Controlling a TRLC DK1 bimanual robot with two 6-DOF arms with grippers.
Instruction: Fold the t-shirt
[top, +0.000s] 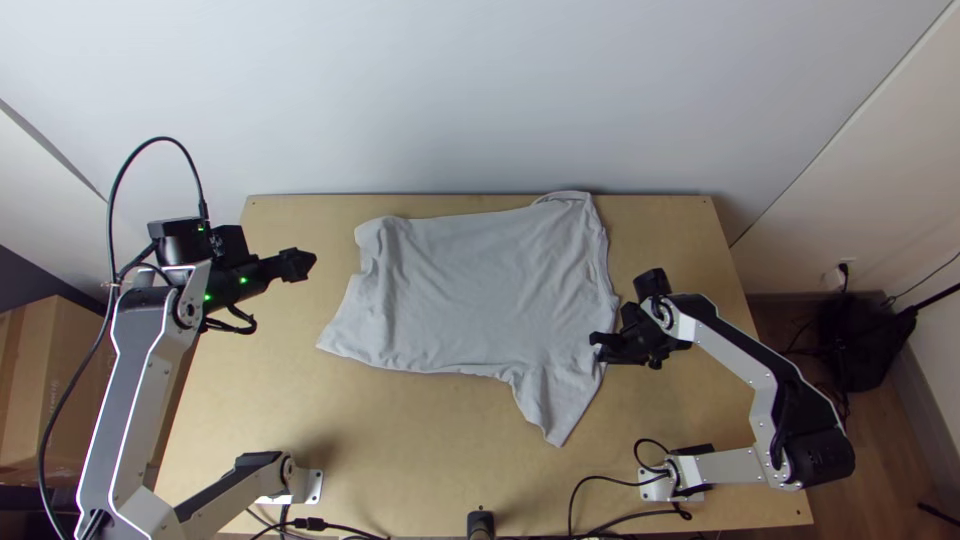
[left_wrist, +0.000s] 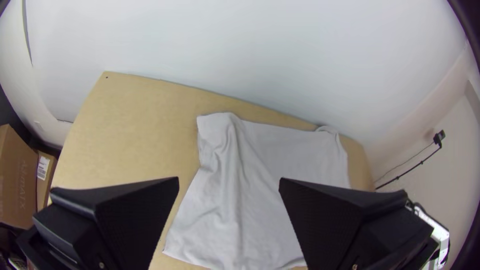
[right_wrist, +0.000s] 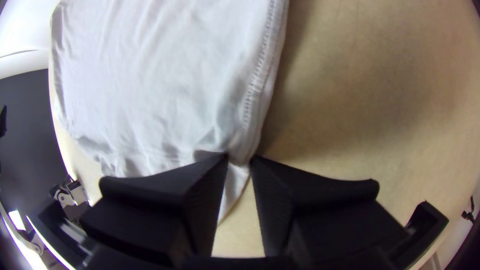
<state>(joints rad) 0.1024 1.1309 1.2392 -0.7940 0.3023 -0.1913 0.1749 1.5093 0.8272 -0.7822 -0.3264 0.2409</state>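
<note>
The left gripper (top: 308, 263) hangs near the t-shirt's left edge, its jaws parted wide with nothing gripped; a stretch of table (top: 262, 400) shows between that edge and the table's left side. The light grey t-shirt (top: 470, 290) lies spread across the middle, lightly rumpled, creases running along its left part. Its far right corner reaches the table's far edge, while a wide band of tabletop separates most of the near edge from the arm bases. Toward the right, one sleeve (top: 553, 400) points nearward. The right gripper (top: 597, 347) pinches the shirt's right edge near that sleeve, with tabletop open beyond it.
</note>
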